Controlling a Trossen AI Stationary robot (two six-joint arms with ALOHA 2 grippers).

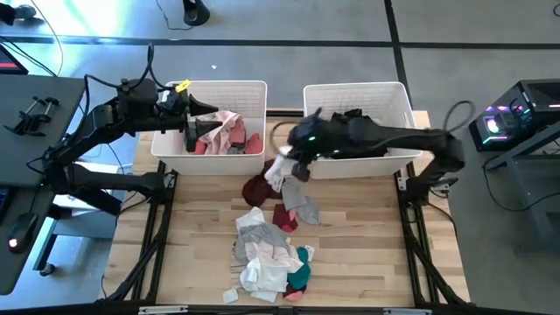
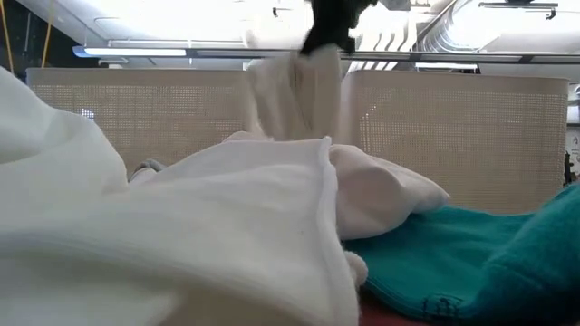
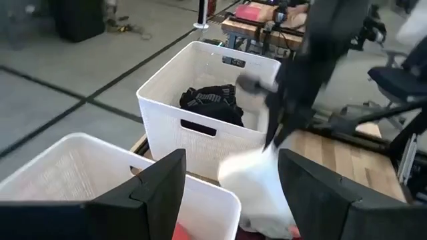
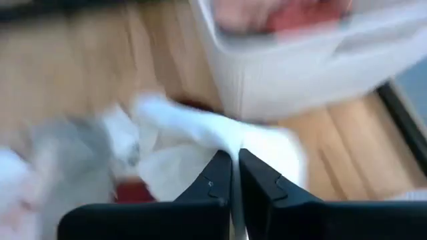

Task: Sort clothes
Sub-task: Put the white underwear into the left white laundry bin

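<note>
High view: we're seeing the right hand (image 1: 282,166) over the worktop (image 1: 367,254), just in front of the gap between the two baskets, clenched on a white garment (image 1: 278,171) that's hanging below it. The left hand (image 1: 194,125) is hovering over the left basket (image 1: 254,87), fingers spread, grasping nothing. Pink and coral pieces (image 1: 229,133) are lying in that left basket; dark clothes (image 1: 354,115) are lying in the right basket (image 1: 385,89). The rest of the clothes are sitting in a pile (image 1: 267,249) mid-worktop toward the front edge: grey, white, maroon, teal.

Low view: white fabric (image 2: 181,235) is filling most of the foreground, with a teal piece (image 2: 471,254) beside it. Behind them, the white garment (image 2: 294,95) is dangling from the dark hand (image 2: 328,27) in front of the two basket walls.

Left wrist view: we're looking past the left hand's two fingers (image 3: 160,187), standing well apart with nothing between them. The right basket (image 3: 200,87) is holding a black garment (image 3: 210,103). The right arm (image 3: 313,60) is hanging in front of it with the white garment (image 3: 260,183) below.

Right wrist view: the right hand's fingers (image 4: 217,183) are pressed nearly together, pinching the white garment (image 4: 193,140). Grey fabric (image 4: 73,153) is lying beside it on the worktop, a basket wall (image 4: 293,73) beyond. Picture is blurred.
</note>
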